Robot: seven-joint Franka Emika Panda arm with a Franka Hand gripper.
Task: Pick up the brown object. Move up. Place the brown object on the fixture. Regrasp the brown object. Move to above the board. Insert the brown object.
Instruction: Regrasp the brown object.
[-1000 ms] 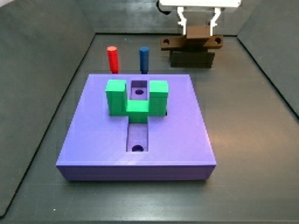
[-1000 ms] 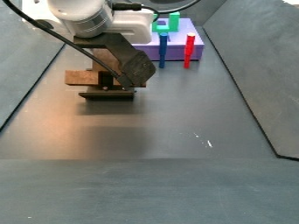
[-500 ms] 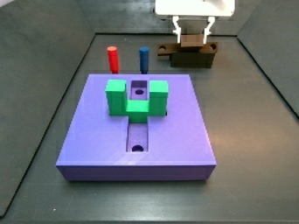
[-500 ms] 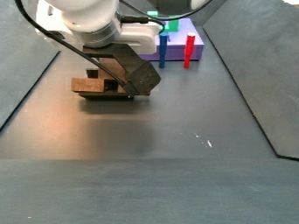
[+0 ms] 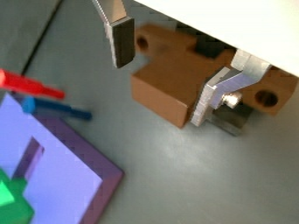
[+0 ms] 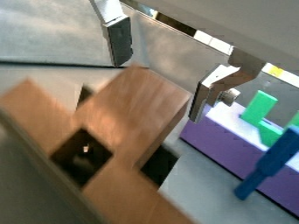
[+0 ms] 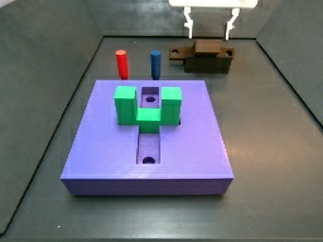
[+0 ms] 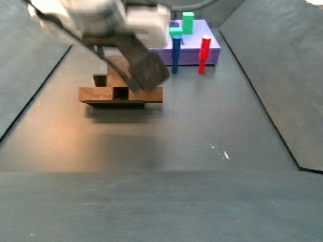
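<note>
Brown object (image 7: 202,49) placement on the fixture (image 7: 209,64) is judged complete, so regrasping is the step in hand.

The board (image 7: 190,151), the largest thing in view, is seen in a side view filling the middle of the floor, with the green U-shaped block (image 7: 147,104) straddling its groove (image 7: 149,146) toward 12 o'clock. At about 11 o'clock from the board, the red peg (image 7: 121,63) and blue peg (image 7: 155,63) are stood upright on the floor, apart from it. The fixture is found at about 1 o'clock from the board, near the back wall, and the brown object is laid across its top, overhanging it on one side, as a side view (image 8: 116,95) shows.

The gripper (image 7: 211,19) is held directly above the brown object, clear of it, with its fingers (image 5: 121,38) spread apart and nothing between them. In both wrist views the bar (image 6: 135,109) is seen below the gap between the plates.

For a good regrasp, the gripper should be lowered straight down with the bar centred between the pads, and the fingers kept spread until both flank the bar's long sides. Closing should be done squarely on those sides, away from the hole (image 5: 146,40), so that the bar is not twisted off the fixture. Whether the bar sits fully against the raised back edge cannot be told.
</note>
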